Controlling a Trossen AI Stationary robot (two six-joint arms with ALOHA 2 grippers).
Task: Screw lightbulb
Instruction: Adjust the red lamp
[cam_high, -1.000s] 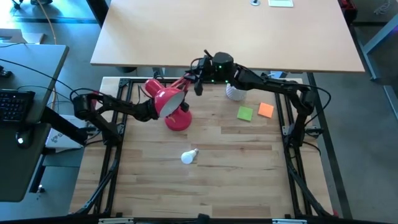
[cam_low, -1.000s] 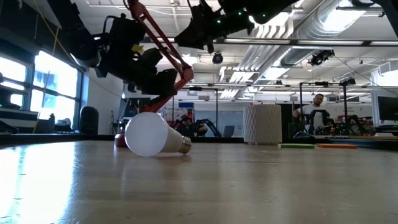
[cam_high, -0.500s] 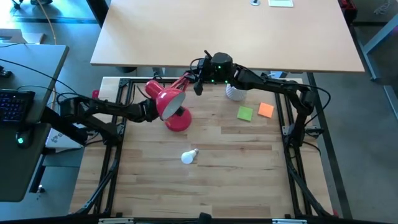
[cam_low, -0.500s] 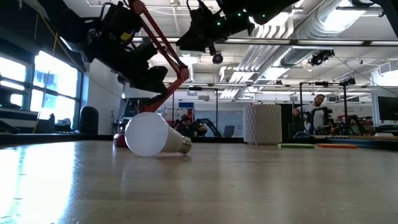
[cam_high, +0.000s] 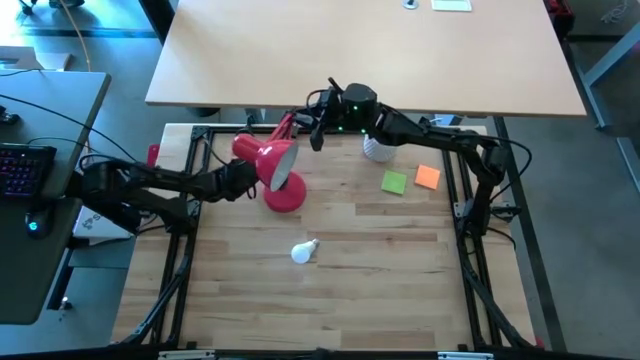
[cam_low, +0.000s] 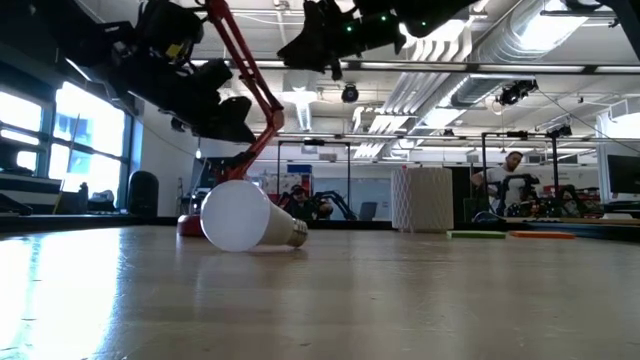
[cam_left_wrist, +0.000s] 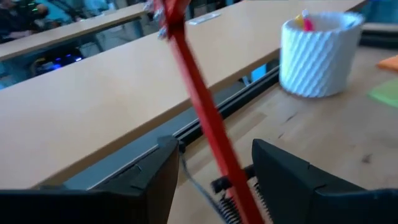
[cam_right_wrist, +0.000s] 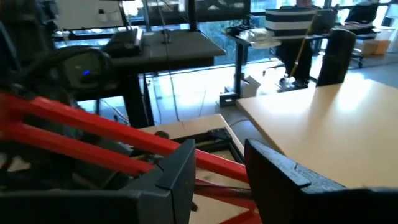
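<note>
The red desk lamp (cam_high: 262, 158) stands on its round base (cam_high: 288, 194) left of the table's centre, toward the far edge. Its thin red arm (cam_low: 252, 105) rises from the base. The white lightbulb (cam_high: 303, 250) lies on its side on the table, near the middle, and shows large in the low view (cam_low: 245, 216). My left gripper (cam_high: 240, 181) is open beside the shade, with the lamp's arm (cam_left_wrist: 214, 134) between its fingers. My right gripper (cam_high: 318, 130) is open at the lamp arm's upper bars (cam_right_wrist: 93, 134), which run past its fingers. I cannot tell whether it touches them. My left gripper has the lamp's thin red arm (cam_left_wrist: 235, 180) between its open fingers, coming level from the table's left. The arm lies against the inner side of one finger (cam_left_wrist: 280, 180); the other finger (cam_left_wrist: 149, 183) stands clear of it. The lamp's base stays on the table.
A white ribbed pen cup (cam_high: 378, 149) stands at the far right of the lamp. A green note (cam_high: 394, 182) and an orange note (cam_high: 428, 177) lie to its right. A second tabletop (cam_high: 370, 50) borders the far edge. People show in the room behind (cam_low: 512, 180).
My left gripper has drawn back toward the table's left edge and risen a little. The lamp's arm has swung with it toward the left and the shade has turned a little, while the base has stayed in place. The lightbulb has not moved.
</note>
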